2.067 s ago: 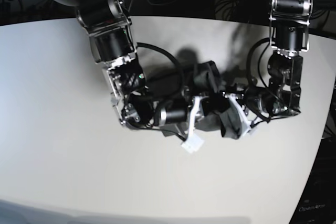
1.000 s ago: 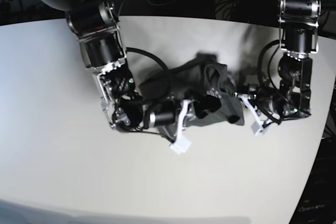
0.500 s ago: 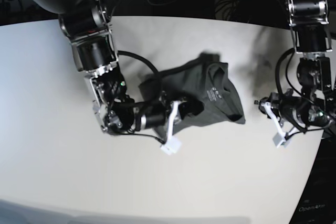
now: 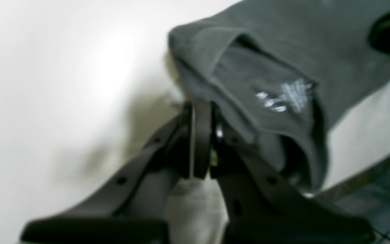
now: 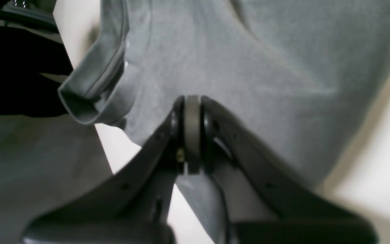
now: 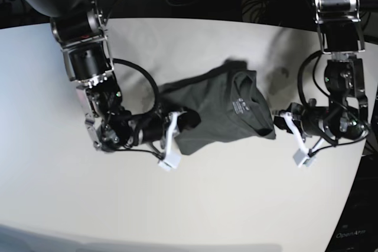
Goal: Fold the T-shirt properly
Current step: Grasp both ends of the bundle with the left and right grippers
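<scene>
One dark grey cotton T-shirt (image 6: pixel 221 110) sits bunched into a rough folded bundle in the middle of your white table (image 6: pixel 47 163), neckline turned toward the base view's right with its small pale label mark (image 4: pixel 284 96) showing inside the collar. Look at your right gripper (image 5: pixel 191 135), on the base view's left: its jaws are pressed fully together, the tips sitting over the shirt's lower edge, though you cannot tell from these views whether any cloth is pinched between them. Your left gripper (image 4: pixel 200 142) is on the opposite side, jaws likewise clamped tight with nothing visibly between them, its tips just beside the collar end of the bundle. Both black arms reach in low over the table, one at each end of the shirt.
</scene>
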### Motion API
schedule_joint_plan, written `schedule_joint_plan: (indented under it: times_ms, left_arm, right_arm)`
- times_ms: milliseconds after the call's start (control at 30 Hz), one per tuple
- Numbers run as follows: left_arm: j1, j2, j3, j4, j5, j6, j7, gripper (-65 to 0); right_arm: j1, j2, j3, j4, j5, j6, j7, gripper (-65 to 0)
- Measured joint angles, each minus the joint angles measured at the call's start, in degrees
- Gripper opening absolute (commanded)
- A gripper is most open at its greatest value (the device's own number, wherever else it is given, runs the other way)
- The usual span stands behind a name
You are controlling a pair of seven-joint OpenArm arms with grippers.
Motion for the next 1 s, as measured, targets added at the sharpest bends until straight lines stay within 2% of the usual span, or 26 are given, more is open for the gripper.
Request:
schedule_joint_plan:
  times_ms: [100, 367, 567, 633, 867, 1000]
  left_arm:
    - [0.0, -0.4, 0.1, 0.0, -4.5, 0.1, 0.0, -63.3]
    - [1.8, 0.1, 3.4, -0.1, -4.1, 0.2, -0.1, -63.3]
    - [2.1, 3.4, 3.8, -0.1, -4.0, 0.2, -0.1, -63.3]
    - [2.1, 4.4, 3.8, -0.1, -2.1, 0.2, -0.1, -63.3]
    - [2.1, 9.0, 3.8, -0.2, 10.1, 0.1, -0.2, -63.3]
    - [2.1, 9.2, 6.1, -0.2, 11.2, 0.0, -0.2, -63.3]
  right_arm:
    - [1.0, 1.2, -2.2, 0.0, -0.3, 0.0, -0.6, -64.4]
    - [2.0, 1.7, -4.5, 0.0, 0.1, 0.0, -0.3, -64.4]
    - [1.6, 1.8, -4.5, 0.0, 0.1, 0.0, 0.1, -64.4]
    - [1.3, 1.8, -4.5, -0.1, 0.1, 0.0, 0.1, -64.4]
    - [1.1, 2.7, -4.5, 0.0, 0.2, 0.0, 0.4, -64.4]
    - [0.9, 3.3, -4.5, 0.0, 0.2, 0.0, 1.2, -64.4]
